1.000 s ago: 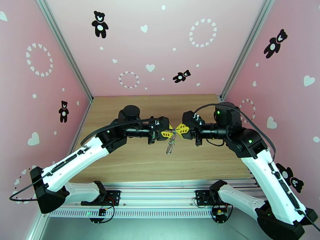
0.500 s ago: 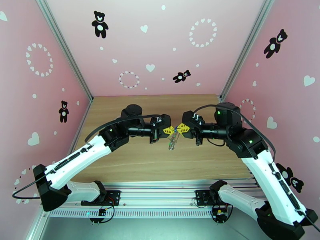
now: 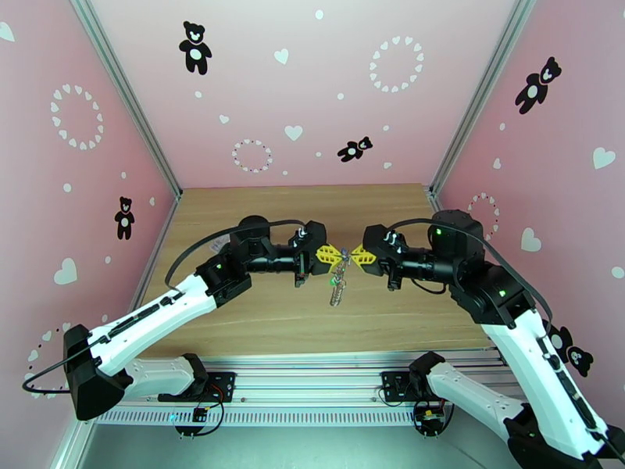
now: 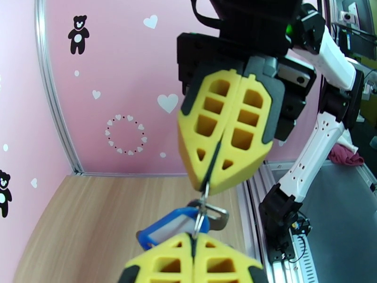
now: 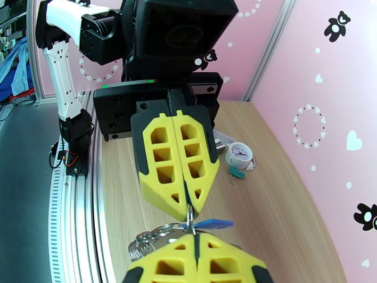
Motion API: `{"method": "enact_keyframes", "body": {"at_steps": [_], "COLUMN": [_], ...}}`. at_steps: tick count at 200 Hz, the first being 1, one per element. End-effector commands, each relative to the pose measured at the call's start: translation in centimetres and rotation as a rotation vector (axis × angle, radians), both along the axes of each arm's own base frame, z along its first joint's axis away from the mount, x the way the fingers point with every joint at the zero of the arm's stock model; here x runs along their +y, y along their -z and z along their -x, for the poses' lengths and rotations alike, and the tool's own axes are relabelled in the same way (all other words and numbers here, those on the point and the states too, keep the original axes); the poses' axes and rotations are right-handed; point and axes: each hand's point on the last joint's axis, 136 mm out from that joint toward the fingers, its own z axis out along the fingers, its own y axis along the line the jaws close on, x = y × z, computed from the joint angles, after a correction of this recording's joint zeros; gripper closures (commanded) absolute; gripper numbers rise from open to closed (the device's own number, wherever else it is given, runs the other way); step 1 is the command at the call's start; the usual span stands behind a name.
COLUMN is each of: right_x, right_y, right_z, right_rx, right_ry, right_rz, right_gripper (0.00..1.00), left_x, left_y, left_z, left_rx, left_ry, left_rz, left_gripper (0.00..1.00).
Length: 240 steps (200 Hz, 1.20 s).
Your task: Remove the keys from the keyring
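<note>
Above the table my left gripper (image 3: 341,256) and right gripper (image 3: 352,256) meet tip to tip, both shut on one small metal ring (image 4: 203,214). From that ring a cluster of rings and keys (image 3: 337,289) dangles, with a green speck on it. The left wrist view has my own fingertips (image 4: 179,253) at the bottom and the right gripper (image 4: 207,186) above. A blue-tagged key (image 4: 168,228) and a metal key (image 4: 216,218) hang between them. From the right wrist, the blue tag (image 5: 213,224) and looped rings (image 5: 150,240) sit under the left gripper (image 5: 187,211). The mauve D-shaped holder is hidden.
A small white alarm clock with a teal clip (image 5: 234,172) lies on the wooden table (image 3: 258,322) beneath the left arm. Pink walls enclose the table on three sides. An aluminium rail (image 3: 312,361) runs along the near edge.
Both grippers have shifted slightly to the right, still joined at the ring. The left arm reached further in and the right arm drew back. The hanging cluster swung with them.
</note>
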Motion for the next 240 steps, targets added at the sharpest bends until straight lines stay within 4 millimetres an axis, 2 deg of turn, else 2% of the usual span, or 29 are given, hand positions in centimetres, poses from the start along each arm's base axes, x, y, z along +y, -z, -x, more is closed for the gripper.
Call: {"method": "enact_keyframes", "body": {"at_steps": [1,33,55,90,119,140,165,240], "right_x": [-0.6,-0.7,-0.1,0.6,0.3,0.3,0.4,0.8], "right_y": [0.6,0.5,0.1,-1.3,-1.7,-1.6,-1.8,-1.4], "right_z": [-0.2,0.0,-0.2,-0.8,-0.7,-0.5,-0.3,0.1], "right_rx": [0.004,-0.006,-0.001,-0.020,-0.034,-0.029,-0.029,0.016], "right_ry": [0.041,0.041,0.013,-0.007,0.007,0.003,-0.007,-0.055], "right_rz": [0.020,0.021,-0.005,-0.045,-0.041,-0.040,-0.046,-0.019], "right_gripper": [1.00,1.00,1.00,1.00,1.00,1.00,1.00,1.00], "left_x": [0.4,0.8,0.2,-1.3,-0.9,-0.6,-0.5,-1.0], "left_y": [-2.8,-3.5,-3.9,-2.5,-1.8,-1.7,-1.5,-0.9], "left_z": [0.5,0.6,1.0,0.8,0.4,0.2,0.2,0.7], "left_rx": [0.016,0.023,0.047,0.083,0.057,0.038,0.019,-0.016], "left_ry": [0.020,0.011,0.039,0.047,0.003,-0.019,-0.022,0.034], "left_rz": [0.107,0.143,0.150,0.099,0.072,0.065,0.041,-0.083], "left_gripper": [1.00,1.00,1.00,1.00,1.00,0.87,0.81,0.77]}}
